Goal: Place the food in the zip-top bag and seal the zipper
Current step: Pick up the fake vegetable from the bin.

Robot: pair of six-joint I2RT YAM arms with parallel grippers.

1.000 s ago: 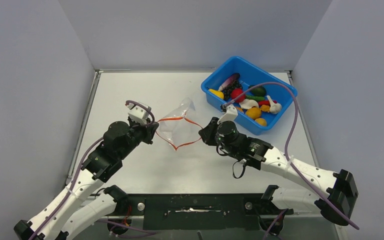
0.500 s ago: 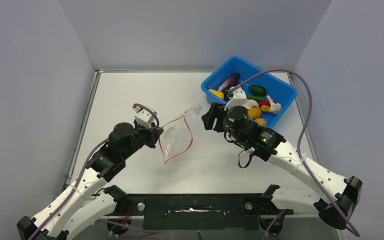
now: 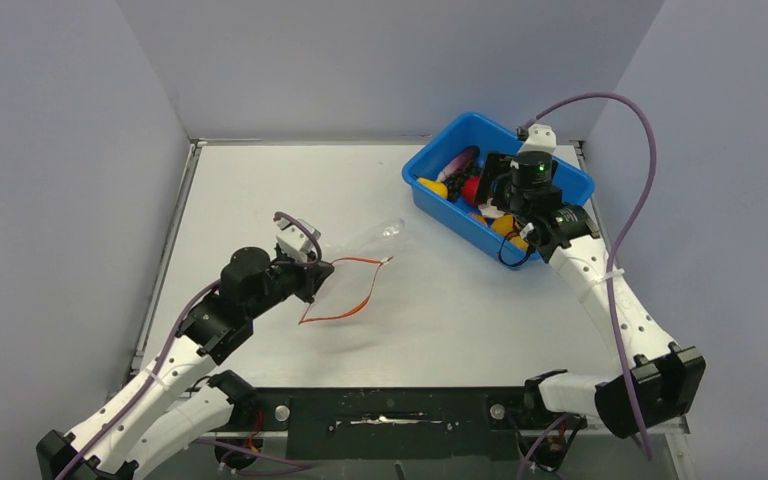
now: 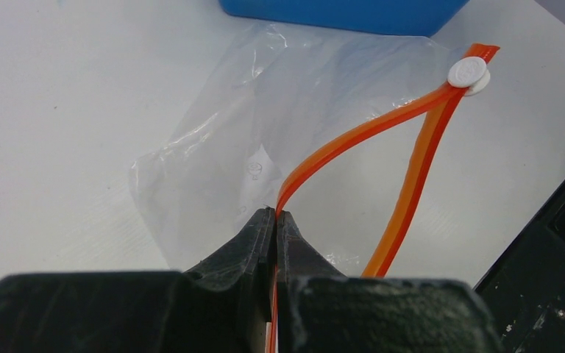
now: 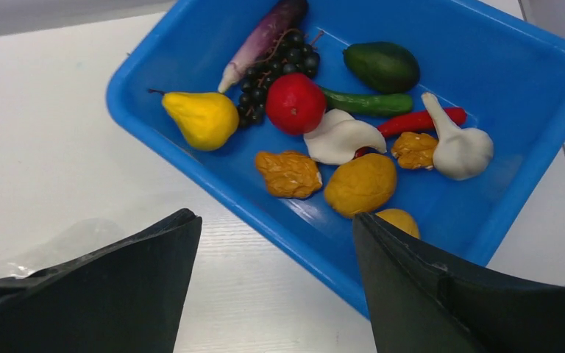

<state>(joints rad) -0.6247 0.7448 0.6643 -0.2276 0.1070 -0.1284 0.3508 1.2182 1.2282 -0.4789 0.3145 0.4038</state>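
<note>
The clear zip-top bag (image 3: 362, 248) hangs from my left gripper above mid-table, its orange zipper (image 3: 368, 296) parted into a loop. My left gripper (image 3: 318, 276) is shut on one zipper strip (image 4: 353, 136) at the bag's (image 4: 213, 147) mouth; a white slider (image 4: 468, 73) sits at the far end. My right gripper (image 3: 487, 188) hovers open and empty over the near-left side of the blue tub. The food lies in the tub: a red ball (image 5: 296, 103), yellow pear (image 5: 202, 118), eggplant (image 5: 265, 33), grapes (image 5: 279, 62), green pieces (image 5: 382, 66), white garlic (image 5: 460, 151) and orange pieces (image 5: 360, 184). In its wrist view the right gripper (image 5: 274, 218) straddles the tub's near rim.
The blue tub (image 3: 450, 215) stands at the back right, close to the right wall, its wall (image 5: 530, 66) ringing the food. Grey walls close in the table on three sides. The black base rail (image 3: 390, 410) runs along the near edge.
My right gripper let go of the bag's mouth, opened, and swung back and right to the tub. The bag's mouth sagged and narrowed, still hanging from my left gripper.
</note>
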